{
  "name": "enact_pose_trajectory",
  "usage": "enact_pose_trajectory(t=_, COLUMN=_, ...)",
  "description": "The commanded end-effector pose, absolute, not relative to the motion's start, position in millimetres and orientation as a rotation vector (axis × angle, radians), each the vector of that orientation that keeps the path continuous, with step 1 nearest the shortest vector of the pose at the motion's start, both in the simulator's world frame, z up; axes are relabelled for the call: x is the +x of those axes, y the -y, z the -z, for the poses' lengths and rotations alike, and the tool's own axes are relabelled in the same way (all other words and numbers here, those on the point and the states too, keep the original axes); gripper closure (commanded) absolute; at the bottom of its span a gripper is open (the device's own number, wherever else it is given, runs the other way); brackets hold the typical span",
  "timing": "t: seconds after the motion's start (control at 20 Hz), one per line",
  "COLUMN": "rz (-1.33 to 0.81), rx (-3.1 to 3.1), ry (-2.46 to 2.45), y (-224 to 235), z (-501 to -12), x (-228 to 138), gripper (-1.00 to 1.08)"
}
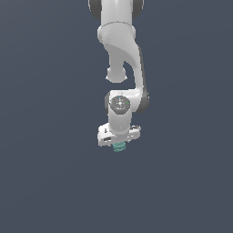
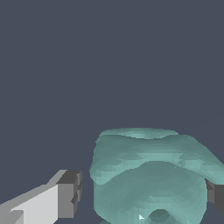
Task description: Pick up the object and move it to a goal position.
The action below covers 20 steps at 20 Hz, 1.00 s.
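Observation:
The object (image 1: 119,147) is a small teal-green ridged chunk that shows just below the white hand in the exterior view. My gripper (image 1: 119,144) points down over it, and the hand hides the top of the object there. In the wrist view the object (image 2: 148,175) fills the space between the two grey fingertips. One fingertip (image 2: 69,194) stands a small gap away from the object's side. The other fingertip (image 2: 216,197) sits right at its opposite edge. The gripper (image 2: 142,197) is open, with its fingers on either side of the object.
A flat dark blue-grey surface (image 1: 45,182) lies all around. The white arm (image 1: 119,45) comes down from the top middle of the exterior view.

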State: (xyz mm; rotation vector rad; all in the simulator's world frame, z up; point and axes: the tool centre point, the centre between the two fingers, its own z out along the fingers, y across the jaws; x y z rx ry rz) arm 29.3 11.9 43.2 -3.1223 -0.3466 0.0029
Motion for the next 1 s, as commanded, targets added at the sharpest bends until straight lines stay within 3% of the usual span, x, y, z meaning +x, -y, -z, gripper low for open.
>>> enact_pose_trajectory(t=0.0, rz=0.0, rx=-3.122, ry=0.347, y=-11.8, z=-40.1, x=30.6, gripper=-0.92)
enact_pose_trajectory(t=0.05, rz=0.0, rx=-3.122, ry=0.347, y=-11.8, z=-40.1, x=30.8, gripper=-0.92)
enact_pose_trajectory(t=0.1, rz=0.0, rx=-3.122, ry=0.347, y=-11.8, z=-40.1, x=30.8, gripper=1.08)
enact_pose_trajectory(t=0.95, rz=0.057, rx=-3.127, ry=0.339, y=-19.1, z=-64.0, x=41.9, gripper=1.08)
